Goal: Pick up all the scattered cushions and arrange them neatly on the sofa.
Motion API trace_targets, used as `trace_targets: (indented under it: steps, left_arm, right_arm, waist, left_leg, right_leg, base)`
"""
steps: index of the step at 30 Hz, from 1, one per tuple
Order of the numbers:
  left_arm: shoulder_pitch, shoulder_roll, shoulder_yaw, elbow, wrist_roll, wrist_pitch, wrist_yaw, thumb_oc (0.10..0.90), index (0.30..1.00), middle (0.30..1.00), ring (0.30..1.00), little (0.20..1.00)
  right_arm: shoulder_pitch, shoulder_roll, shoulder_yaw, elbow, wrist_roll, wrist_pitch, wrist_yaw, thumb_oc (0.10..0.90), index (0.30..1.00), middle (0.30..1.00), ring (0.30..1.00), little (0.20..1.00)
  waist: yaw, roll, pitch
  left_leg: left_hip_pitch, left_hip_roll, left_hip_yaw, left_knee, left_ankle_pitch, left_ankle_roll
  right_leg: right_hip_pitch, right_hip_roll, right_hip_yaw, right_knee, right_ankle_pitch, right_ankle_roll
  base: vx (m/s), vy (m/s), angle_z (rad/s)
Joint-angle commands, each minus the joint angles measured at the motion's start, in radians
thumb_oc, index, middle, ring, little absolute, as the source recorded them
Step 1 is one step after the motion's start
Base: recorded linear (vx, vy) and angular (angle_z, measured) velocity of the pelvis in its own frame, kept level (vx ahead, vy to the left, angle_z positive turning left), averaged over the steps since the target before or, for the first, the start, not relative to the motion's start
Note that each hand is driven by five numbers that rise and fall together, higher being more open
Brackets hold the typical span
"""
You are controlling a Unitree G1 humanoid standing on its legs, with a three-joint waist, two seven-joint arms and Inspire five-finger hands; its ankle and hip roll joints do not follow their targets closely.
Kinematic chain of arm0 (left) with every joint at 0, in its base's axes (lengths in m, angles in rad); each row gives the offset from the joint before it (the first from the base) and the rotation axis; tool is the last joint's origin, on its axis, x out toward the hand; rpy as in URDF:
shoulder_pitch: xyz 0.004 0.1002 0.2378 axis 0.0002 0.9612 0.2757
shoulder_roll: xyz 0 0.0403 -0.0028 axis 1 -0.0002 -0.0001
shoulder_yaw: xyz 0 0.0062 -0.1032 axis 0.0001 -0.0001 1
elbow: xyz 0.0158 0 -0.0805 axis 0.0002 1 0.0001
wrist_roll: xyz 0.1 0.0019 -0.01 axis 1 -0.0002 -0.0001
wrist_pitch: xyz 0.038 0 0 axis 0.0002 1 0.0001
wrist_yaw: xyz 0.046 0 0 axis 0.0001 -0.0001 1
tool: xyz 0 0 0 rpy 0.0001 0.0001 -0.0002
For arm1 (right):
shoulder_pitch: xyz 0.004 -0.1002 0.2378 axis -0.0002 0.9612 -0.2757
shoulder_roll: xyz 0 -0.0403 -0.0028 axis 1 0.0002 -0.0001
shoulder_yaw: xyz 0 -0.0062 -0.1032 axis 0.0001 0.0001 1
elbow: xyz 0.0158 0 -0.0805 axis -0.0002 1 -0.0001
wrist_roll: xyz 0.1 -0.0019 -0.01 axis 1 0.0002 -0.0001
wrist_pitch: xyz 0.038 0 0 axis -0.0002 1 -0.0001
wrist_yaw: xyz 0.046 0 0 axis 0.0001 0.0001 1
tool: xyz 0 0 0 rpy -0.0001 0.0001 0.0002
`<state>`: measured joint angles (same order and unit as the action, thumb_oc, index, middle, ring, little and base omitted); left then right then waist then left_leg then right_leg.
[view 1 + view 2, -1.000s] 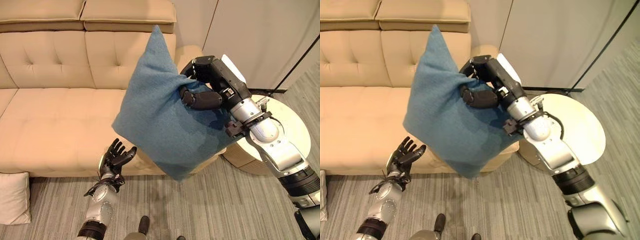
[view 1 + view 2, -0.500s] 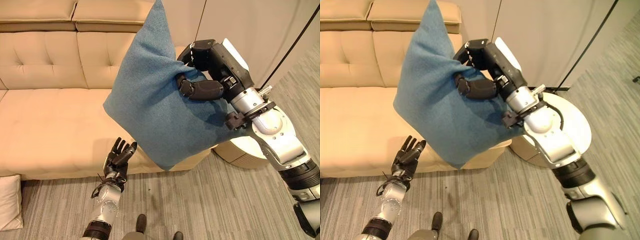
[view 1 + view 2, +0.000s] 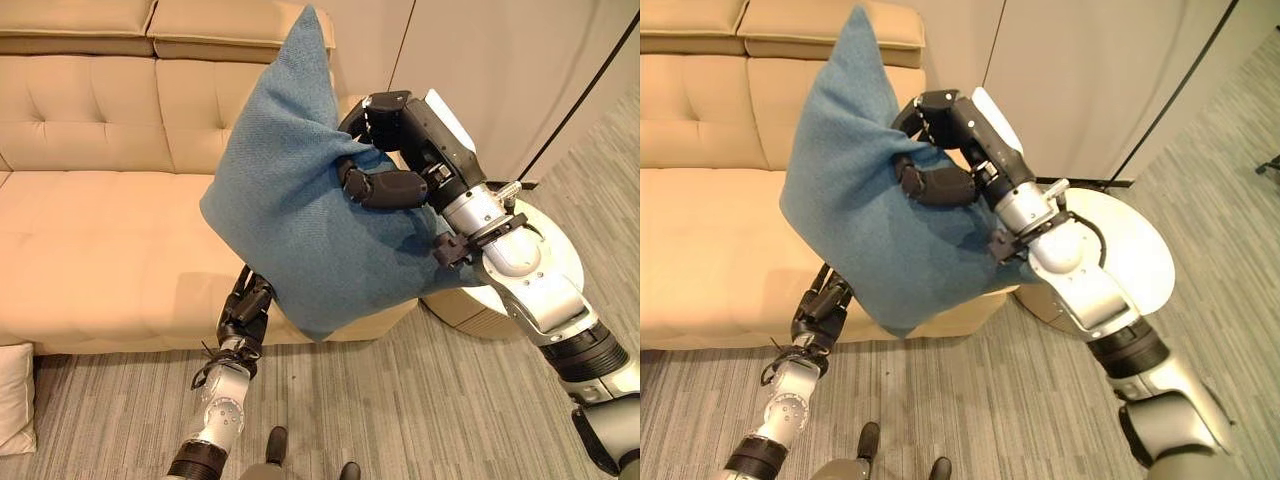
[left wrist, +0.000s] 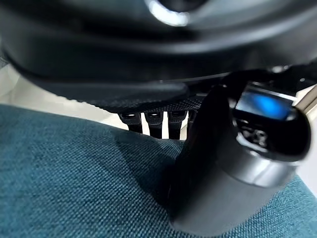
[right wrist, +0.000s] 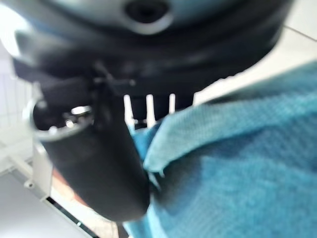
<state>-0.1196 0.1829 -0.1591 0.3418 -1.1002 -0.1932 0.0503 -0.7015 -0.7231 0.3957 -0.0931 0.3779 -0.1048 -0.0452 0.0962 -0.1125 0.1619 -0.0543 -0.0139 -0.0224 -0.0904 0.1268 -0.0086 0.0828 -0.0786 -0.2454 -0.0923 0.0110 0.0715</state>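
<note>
A teal-blue cushion (image 3: 290, 220) hangs in the air over the right end of the beige sofa (image 3: 100, 230). My right hand (image 3: 385, 185) is shut on its upper right part, the thumb pinching a fold of the fabric (image 5: 237, 163). My left hand (image 3: 247, 308) reaches up from below, its straight fingers against the cushion's lower left edge. In the left wrist view the blue fabric (image 4: 74, 183) lies against that hand beside the thumb (image 4: 223, 163). A white cushion (image 3: 12, 385) lies on the carpet at the far left, in front of the sofa.
A round white side table (image 3: 1130, 250) stands right of the sofa's arm, under my right forearm. Pale wall panels rise behind it. Grey striped carpet (image 3: 420, 400) runs in front of the sofa. The sofa seat left of the blue cushion is bare.
The right hand has carried the blue cushion a little to the left. The left hand has risen until its fingers meet the cushion's lower edge.
</note>
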Motion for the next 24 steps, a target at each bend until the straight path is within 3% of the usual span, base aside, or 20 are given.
trace_targets:
  steps: [1,15,24]
  left_arm:
    - [-0.135,-0.03,-0.099,-0.074,0.015,-0.106,-0.081,0.4,0.3,0.3,0.3,0.3]
    - [-0.103,-0.004,-0.089,-0.086,0.126,-0.074,-0.098,0.4,0.3,0.3,0.3,0.3]
    - [0.008,0.081,-0.057,-0.107,0.323,-0.048,-0.118,0.4,0.3,0.3,0.3,0.3]
  right_arm:
    - [-0.14,0.086,-0.055,-0.022,0.014,-0.19,-0.078,0.4,0.3,0.3,0.3,0.3]
    - [0.091,0.183,-0.086,-0.031,-0.066,-0.154,-0.018,0.4,0.3,0.3,0.3,0.3]
    - [0.332,0.206,-0.169,-0.019,-0.086,-0.142,0.04,0.4,0.3,0.3,0.3,0.3]
  waist:
    - [0.017,0.021,-0.215]
    - [0.017,0.048,-0.211]
    - [0.027,0.068,-0.191]
  left_leg:
    - [0.083,0.024,-0.017,0.003,-0.166,-0.05]
    - [0.094,0.024,-0.019,0.003,-0.166,-0.045]
    - [0.082,0.028,-0.046,0.003,-0.147,-0.051]
  right_leg:
    - [-0.004,0.004,-0.044,0.005,-0.04,0.023]
    - [0.009,-0.003,-0.053,0.005,-0.045,0.018]
    - [0.017,0.004,-0.079,0.005,-0.058,0.001]
  base:
    - [0.0,0.0,0.0]
    - [0.0,-0.004,0.0]
    - [-0.01,-0.051,0.11]
